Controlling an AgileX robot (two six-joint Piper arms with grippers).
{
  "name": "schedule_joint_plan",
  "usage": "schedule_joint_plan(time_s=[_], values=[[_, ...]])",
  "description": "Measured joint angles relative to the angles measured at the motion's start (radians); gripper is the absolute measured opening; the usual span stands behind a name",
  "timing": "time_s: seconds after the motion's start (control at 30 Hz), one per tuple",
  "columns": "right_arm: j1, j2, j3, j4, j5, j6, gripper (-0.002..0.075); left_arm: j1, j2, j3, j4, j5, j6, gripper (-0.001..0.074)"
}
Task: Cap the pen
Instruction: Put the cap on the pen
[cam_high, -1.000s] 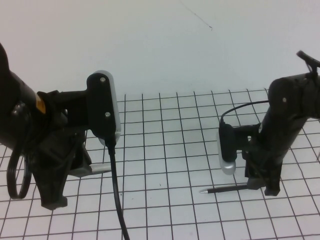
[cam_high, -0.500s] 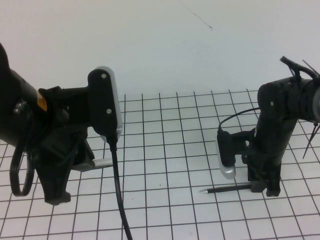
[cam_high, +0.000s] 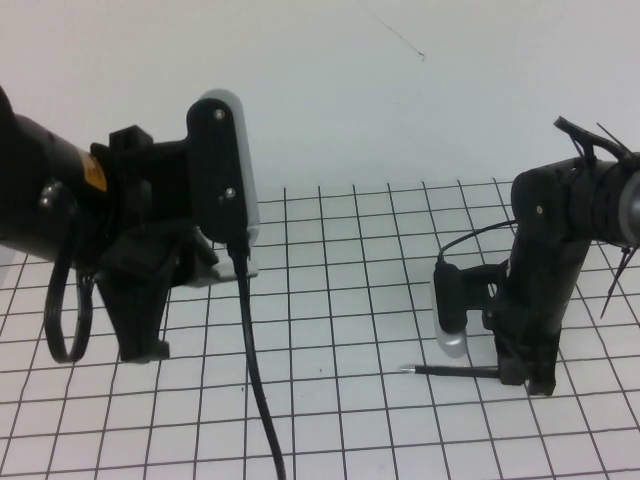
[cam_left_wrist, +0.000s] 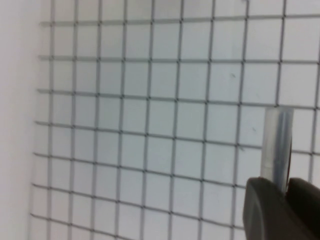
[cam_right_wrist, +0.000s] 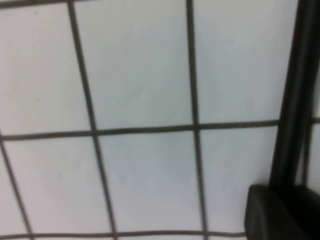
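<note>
Pinching the pen's rear end, the right gripper (cam_high: 525, 378) sits low on the right side of the gridded desk (cam_high: 340, 260), its jaws closed on the thin black pen (cam_high: 455, 370), which lies flat on the grid with its silvery tip pointing toward the robot's left. In the right wrist view the dark barrel (cam_right_wrist: 295, 95) runs out from between the closed jaws. The left gripper (cam_high: 145, 345) hangs above the desk on the left side, clamped on the translucent grey cap (cam_left_wrist: 277, 145), which sticks out past its jaws. Both pieces look secured, so the pick-up part seems done; what remains, by my judgement, is lifting the pen, lining tip and cap up between the arms, and pushing them together.
</note>
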Motion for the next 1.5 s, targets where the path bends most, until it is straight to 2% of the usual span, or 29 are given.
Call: schedule_joint_plan(time_s=[0.03,0.07,0.17,0.2,0.23,0.33,0.37,0.4,0.43,0.47,0.5,0.53,0.57,0.6,0.63,0.77,0.8,0.83,0.9,1.07,1.1,1.13,1.23,1.27,1.3,1.4,1.5], values=[[0.000,-0.004,-0.006,-0.008,0.017,0.034,-0.0003,0.000,0.000,0.000,-0.010,-0.021,0.011,0.0001],[0.000,-0.008,-0.016,-0.013,0.034,0.079,-0.0003,0.000,0.000,0.000,-0.026,-0.050,0.028,0.0038],[0.000,-0.034,-0.061,-0.035,0.118,0.266,-0.0003,0.000,0.000,0.000,-0.061,-0.129,0.095,0.0038],[0.000,-0.044,-0.080,-0.041,0.155,0.335,-0.0003,0.000,0.000,0.000,-0.072,-0.160,0.119,0.0001],[0.000,-0.056,-0.096,-0.041,0.189,0.384,-0.0003,0.000,0.000,0.002,-0.081,-0.184,0.148,0.0038],[0.000,-0.085,-0.151,-0.024,0.330,0.516,-0.0003,0.000,0.000,0.021,-0.102,-0.312,0.219,0.0038],[0.000,-0.101,-0.161,-0.013,0.331,0.577,-0.0003,0.000,-0.002,0.035,-0.102,-0.363,0.231,0.0038],[0.000,-0.122,-0.164,-0.008,0.331,0.644,-0.0003,-0.002,-0.004,0.052,-0.102,-0.411,0.248,0.0001],[0.000,-0.141,-0.164,0.001,0.331,0.688,-0.0003,-0.002,-0.009,0.067,-0.102,-0.444,0.261,0.0038],[0.000,-0.163,-0.164,0.013,0.331,0.719,-0.0003,-0.002,-0.010,0.086,-0.102,-0.485,0.276,0.0038],[0.000,-0.187,-0.164,0.024,0.331,0.735,-0.0003,-0.002,-0.014,0.106,-0.102,-0.521,0.289,0.0038],[0.000,-0.205,-0.164,0.031,0.331,0.739,-0.0003,-0.002,-0.015,0.129,-0.102,-0.556,0.300,0.0001],[0.000,-0.229,-0.164,0.049,0.331,0.744,-0.0003,-0.002,-0.019,0.153,-0.102,-0.580,0.314,0.0038],[0.001,-0.253,-0.161,0.073,0.331,0.753,-0.0003,-0.002,-0.019,0.177,-0.102,-0.605,0.328,0.0001],[0.006,-0.280,-0.153,0.092,0.331,0.761,-0.0003,-0.002,-0.024,0.202,-0.102,-0.628,0.340,0.0038],[0.056,-0.401,-0.057,0.152,0.331,0.761,-0.0003,-0.034,-0.064,0.303,-0.100,-0.710,0.382,0.0038],[0.075,-0.435,-0.022,0.152,0.331,0.761,-0.0003,-0.046,-0.079,0.333,-0.098,-0.749,0.411,0.0001],[0.095,-0.461,0.014,0.152,0.331,0.761,-0.0003,-0.057,-0.093,0.362,-0.098,-0.786,0.436,0.0038],[0.132,-0.527,0.086,0.157,0.331,0.763,-0.0003,-0.076,-0.112,0.413,-0.095,-0.825,0.464,0.0038],[0.177,-0.678,0.214,0.255,0.329,0.749,-0.0003,-0.111,-0.131,0.491,-0.095,-0.820,0.480,0.0038],[0.182,-0.699,0.228,0.267,0.329,0.749,-0.0003,-0.110,-0.123,0.491,-0.096,-0.808,0.483,0.0001],[0.190,-0.718,0.236,0.270,0.329,0.749,-0.0003,-0.120,-0.123,0.503,-0.096,-0.804,0.483,0.0001],[0.200,-0.737,0.247,0.272,0.329,0.749,-0.0003,-0.172,-0.123,0.525,-0.096,-0.775,0.483,0.0001],[0.200,-0.737,0.247,0.281,0.329,0.754,-0.0003,-0.190,-0.123,0.535,-0.096,-0.767,0.483,0.0038],[0.200,-0.732,0.247,0.297,0.329,0.756,-0.0003,-0.212,-0.123,0.541,-0.096,-0.762,0.483,0.0001],[0.200,-0.730,0.255,0.318,0.329,0.752,-0.0003,-0.255,-0.123,0.544,-0.083,-0.760,0.489,0.0000],[0.200,-0.724,0.255,0.314,0.329,0.752,-0.0003,-0.262,-0.123,0.545,-0.073,-0.760,0.494,0.0001]])
